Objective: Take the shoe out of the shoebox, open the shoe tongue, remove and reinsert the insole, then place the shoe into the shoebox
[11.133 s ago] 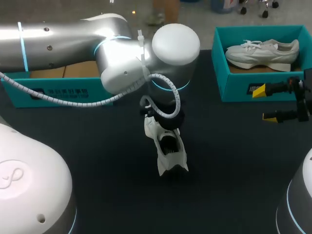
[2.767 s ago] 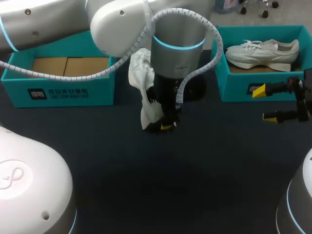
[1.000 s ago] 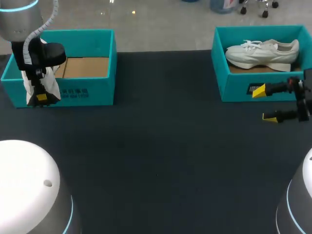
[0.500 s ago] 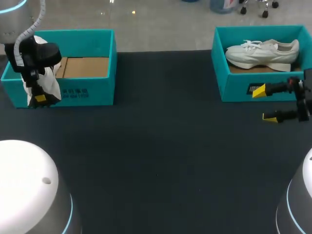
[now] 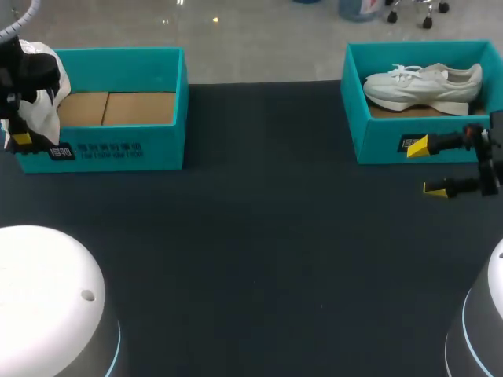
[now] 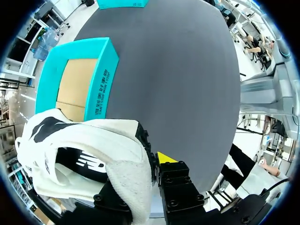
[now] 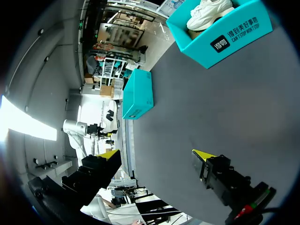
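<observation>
My left gripper (image 5: 23, 138) is at the table's far left, by the left end of the empty teal shoebox (image 5: 118, 149). It is shut on a white shoe (image 5: 41, 98) that hangs from it above the table. In the left wrist view the shoe (image 6: 84, 150) fills the space between the fingers, its dark opening shows, and one yellow tip is hidden behind it. The shoebox (image 6: 101, 79) lies ahead of that gripper (image 6: 146, 165). My right gripper (image 5: 431, 166) stands open near the right edge, empty, in front of the right-hand box.
A second teal shoebox (image 5: 377, 145) at the back right holds another white shoe (image 5: 424, 82). In the right wrist view that box (image 7: 234, 33) lies ahead of the open gripper (image 7: 157, 154), and the left shoebox (image 7: 138, 93) lies further off.
My left arm has carried the shoe leftward, from the middle of the table to beyond the left box's left end. The right arm has kept still.
</observation>
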Available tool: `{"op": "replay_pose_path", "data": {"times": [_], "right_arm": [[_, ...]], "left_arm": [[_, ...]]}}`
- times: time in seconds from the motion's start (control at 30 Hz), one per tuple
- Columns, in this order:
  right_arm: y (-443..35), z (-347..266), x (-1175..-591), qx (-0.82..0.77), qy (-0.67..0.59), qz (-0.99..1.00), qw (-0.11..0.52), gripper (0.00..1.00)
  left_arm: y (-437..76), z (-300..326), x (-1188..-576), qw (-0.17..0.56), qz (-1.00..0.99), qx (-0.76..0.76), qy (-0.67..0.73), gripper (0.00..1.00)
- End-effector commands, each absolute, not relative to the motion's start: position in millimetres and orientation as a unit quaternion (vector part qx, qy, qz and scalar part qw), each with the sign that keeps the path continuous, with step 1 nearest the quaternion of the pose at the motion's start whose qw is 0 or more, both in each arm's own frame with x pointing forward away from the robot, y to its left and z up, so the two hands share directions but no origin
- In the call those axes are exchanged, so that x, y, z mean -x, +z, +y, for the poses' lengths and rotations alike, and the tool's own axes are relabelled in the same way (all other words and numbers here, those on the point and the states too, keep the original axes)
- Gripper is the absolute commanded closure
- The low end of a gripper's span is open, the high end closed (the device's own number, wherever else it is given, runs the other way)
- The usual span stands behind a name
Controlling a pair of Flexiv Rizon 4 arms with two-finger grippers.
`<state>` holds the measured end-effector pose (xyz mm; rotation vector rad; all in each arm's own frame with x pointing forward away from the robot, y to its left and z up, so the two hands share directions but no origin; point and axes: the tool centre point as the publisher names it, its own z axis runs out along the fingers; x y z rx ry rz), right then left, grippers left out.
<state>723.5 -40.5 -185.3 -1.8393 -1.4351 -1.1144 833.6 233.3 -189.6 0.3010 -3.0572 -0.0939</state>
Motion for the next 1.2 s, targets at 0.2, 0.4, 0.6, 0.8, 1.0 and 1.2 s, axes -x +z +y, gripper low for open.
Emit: {"op": "replay_pose_path", "data": {"times": [0.2, 0.4, 0.6, 0.8, 1.0, 1.2], "right_arm": [[-185, -40, -723, 0.685, -0.413, -0.534, 0.274, 0.0], [-185, -40, -723, 0.685, -0.413, -0.534, 0.274, 0.0], [-185, -40, -723, 0.685, -0.413, -0.534, 0.274, 0.0], [-185, -40, -723, 0.685, -0.413, -0.534, 0.274, 0.0], [-185, -40, -723, 0.685, -0.413, -0.534, 0.274, 0.0], [-185, -40, -723, 0.685, -0.413, -0.534, 0.274, 0.0]], "left_arm": [[-180, 274, -872, 0.034, -0.995, -0.083, -0.03, 1.0], [-185, 298, -900, 0.04, -0.996, -0.066, -0.048, 1.0], [-194, 322, -935, 0.042, -0.995, -0.074, -0.058, 1.0], [-199, 326, -952, 0.028, -0.995, -0.061, -0.069, 1.0], [-208, 325, -972, 0.033, -0.995, -0.06, -0.071, 1.0], [-212, 316, -976, 0.031, -0.995, -0.058, -0.069, 1.0]]}}
